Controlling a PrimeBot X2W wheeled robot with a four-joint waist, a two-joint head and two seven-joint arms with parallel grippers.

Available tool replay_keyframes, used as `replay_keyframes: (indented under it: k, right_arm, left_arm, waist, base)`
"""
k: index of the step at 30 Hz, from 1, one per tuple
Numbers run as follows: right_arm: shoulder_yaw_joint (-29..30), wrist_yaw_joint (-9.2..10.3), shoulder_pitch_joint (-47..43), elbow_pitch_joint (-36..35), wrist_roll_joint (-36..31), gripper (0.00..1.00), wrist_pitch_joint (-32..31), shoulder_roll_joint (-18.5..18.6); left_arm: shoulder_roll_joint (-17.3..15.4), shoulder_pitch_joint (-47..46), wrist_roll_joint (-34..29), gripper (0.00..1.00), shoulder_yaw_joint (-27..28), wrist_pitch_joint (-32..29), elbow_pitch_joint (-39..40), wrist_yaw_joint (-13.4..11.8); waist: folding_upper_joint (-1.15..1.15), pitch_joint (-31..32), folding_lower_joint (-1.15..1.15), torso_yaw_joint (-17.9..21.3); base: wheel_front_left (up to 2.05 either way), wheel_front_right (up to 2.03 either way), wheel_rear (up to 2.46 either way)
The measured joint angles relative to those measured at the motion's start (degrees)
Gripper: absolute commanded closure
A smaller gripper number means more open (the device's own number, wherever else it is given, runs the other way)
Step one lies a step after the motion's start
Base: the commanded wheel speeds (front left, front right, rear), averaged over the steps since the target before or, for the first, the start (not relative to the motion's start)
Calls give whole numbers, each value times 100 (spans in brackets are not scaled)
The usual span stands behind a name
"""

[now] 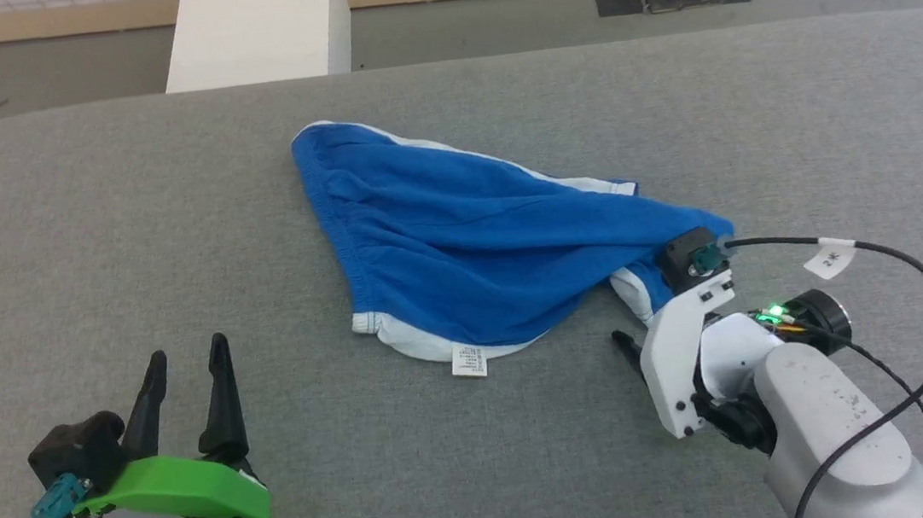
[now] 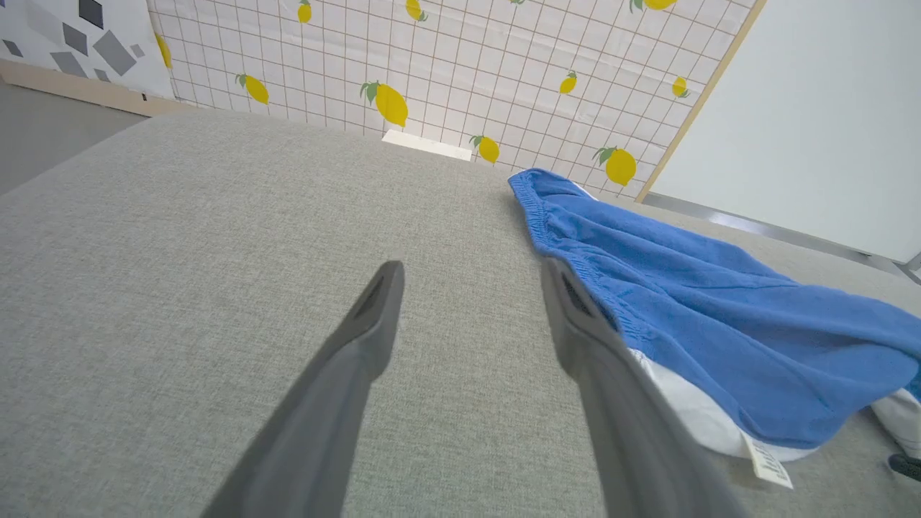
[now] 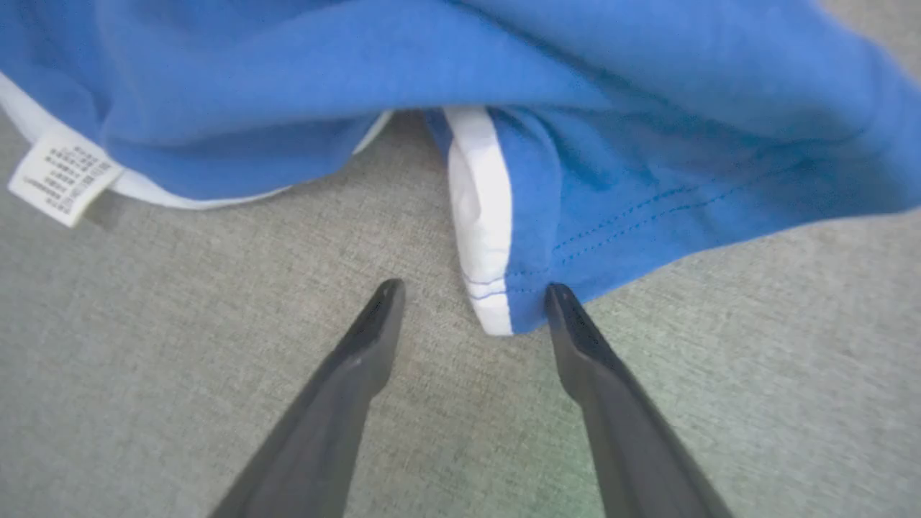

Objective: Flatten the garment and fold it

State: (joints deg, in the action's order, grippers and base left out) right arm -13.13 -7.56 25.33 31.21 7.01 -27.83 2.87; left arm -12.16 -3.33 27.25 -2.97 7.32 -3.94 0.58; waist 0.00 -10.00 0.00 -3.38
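Blue garment point(image 1: 468, 241), one; tag point(image 1: 469, 359), one; left gripper point(image 1: 188, 348), right gripper point(image 3: 475, 286) spread.

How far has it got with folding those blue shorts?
Nothing is done yet: the shorts lie crumpled in a rough triangle on the grey surface. In hand: the right gripper, open, straddles a white-striped hem corner without gripping it. The left gripper rests open, apart from the cloth. Flattening and every fold remain.
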Motion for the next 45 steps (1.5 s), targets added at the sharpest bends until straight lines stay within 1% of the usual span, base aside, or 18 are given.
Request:
replay_keyframes:
  k: [1, 2, 4, 5, 9, 13, 16, 21, 24, 25, 26, 30, 35, 36, 38, 40, 42, 45]
  right_arm:
    - [8, 0, 25, 85, 0, 0, 2, -2]
    - [11, 0, 54, 138, -1, 43, 7, -3]
    - [9, 0, 122, 233, -10, 89, 43, -3]
    - [0, 0, 149, 276, -46, 100, 66, -3]
    - [55, 0, 172, 320, -133, 100, 114, 0]
    - [326, -1, 172, 143, -619, 100, 29, 27]
    - [582, -1, 208, -185, -937, 100, -174, 356]
    - [870, -1, 257, -553, -1371, 100, -525, 1072]
    - [1023, -1, 198, -655, -1367, 100, -626, 1155]
    - [1037, -1, 135, -676, -1352, 60, -653, 1131]
    - [1069, -1, 25, -713, -1299, 0, -666, 1083]
    - [1452, -1, -414, -1056, -1048, 0, -539, 772]
    - [2581, -1, -1002, -2105, -742, 0, 218, 114]
    - [2746, -1, -1127, -2284, -672, 0, 364, 48]
    - [2952, -1, -1474, -2607, -435, 0, 680, 14]
    - [2981, 0, -1785, -2721, 75, 0, 1022, 26]
    - [2970, -1, -2099, -2718, 538, 0, 1392, 5]
    - [2965, 0, -2350, -2557, 998, 0, 1916, 4]
  left_arm:
    - [0, -2, 1, 0, -12, -1, -7, 14]
    - [0, -3, 8, 0, -16, -1, -13, 19]
    - [0, -3, 25, 0, -30, -1, -35, 19]
    - [0, -4, 36, 0, -36, 0, -45, 20]
    - [3, -9, 42, 0, -104, 0, -84, 46]
    - [8, -8, 42, 0, -125, 7, -90, 46]
    - [5, -7, 45, 0, -141, 8, -97, 46]
    - [3, -11, 57, 0, -177, 7, -109, 90]
    - [0, -20, 59, 0, -188, 5, -136, 97]
    - [-3, -20, 60, 0, -188, 5, -147, 97]
    - [-9, -21, 62, 0, -189, 4, -157, 97]
    - [-16, -21, 112, 0, -201, -19, -207, 96]
    - [-14, -20, 120, 0, -285, -64, -252, 90]
    - [-13, -20, 120, 0, -294, -66, -250, 87]
    - [-1, -19, 120, 0, -331, -69, -252, 86]
    - [16, -11, 120, 0, -365, -74, -249, 79]
    - [37, 10, 129, 0, -375, -76, -240, 55]
    - [78, 59, 172, 0, -406, -83, -220, 37]
  waist:
    - [0, -19, 0, -25]
    - [0, -31, 0, -43]
    - [0, -49, 0, -68]
    - [0, -47, 0, -69]
    - [0, -3, 0, -56]
    - [0, 49, 0, -18]
    - [0, 67, 0, 11]
    - [0, 26, 0, -15]
    - [0, 11, 0, -47]
    - [0, 18, 0, -47]
    - [0, 28, 0, -48]
    - [0, 87, 0, -36]
    - [0, 229, 0, -26]
    - [0, 258, 0, -21]
    - [0, 331, 0, -7]
    - [0, 397, 0, 12]
    - [0, 454, 0, 63]
    - [0, 503, 0, 173]
  base:
    - [0, 0, 0]
    - [0, 0, 0]
    - [0, 0, 0]
    - [0, 0, 0]
    - [0, 0, 0]
    - [0, 0, 0]
    - [0, 0, 0]
    - [0, 0, 0]
    - [0, 0, 0]
    - [0, 0, 0]
    - [0, 0, 0]
    - [0, 0, 0]
    - [0, 0, 0]
    - [0, 0, 0]
    - [0, 0, 0]
    - [0, 0, 0]
    - [0, 0, 0]
    - [0, 0, 0]
